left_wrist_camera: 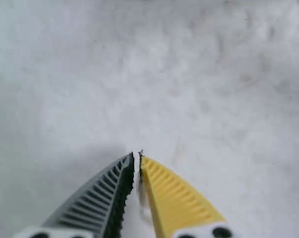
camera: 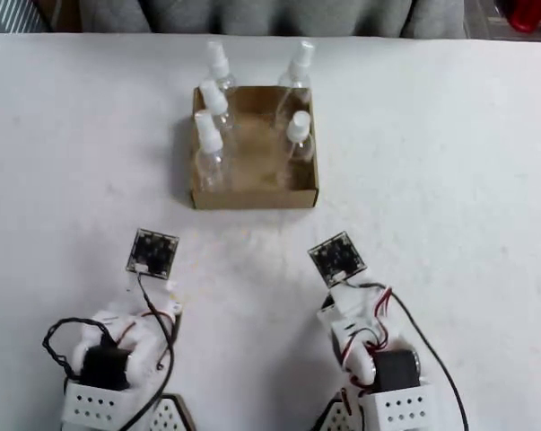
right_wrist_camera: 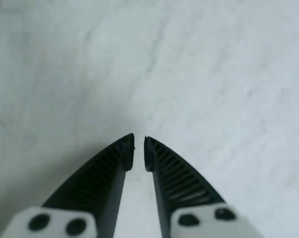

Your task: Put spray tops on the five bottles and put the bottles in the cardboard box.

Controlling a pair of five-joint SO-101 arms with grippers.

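Nearest, the left gripper [left_wrist_camera: 137, 154] rests just above the table [camera: 431, 180], its jaws closed tip to tip on nothing. The right gripper [right_wrist_camera: 139, 139] is the same, with only a sliver between its jaws. Farther off at the middle sits one cardboard box [camera: 252, 199]. Five clear bottles [camera: 209, 148] stand inside it, each with a white spray top [camera: 297, 126]. The bottles look light, smooth and easily tipped, so they are best gripped around the body, below the top.
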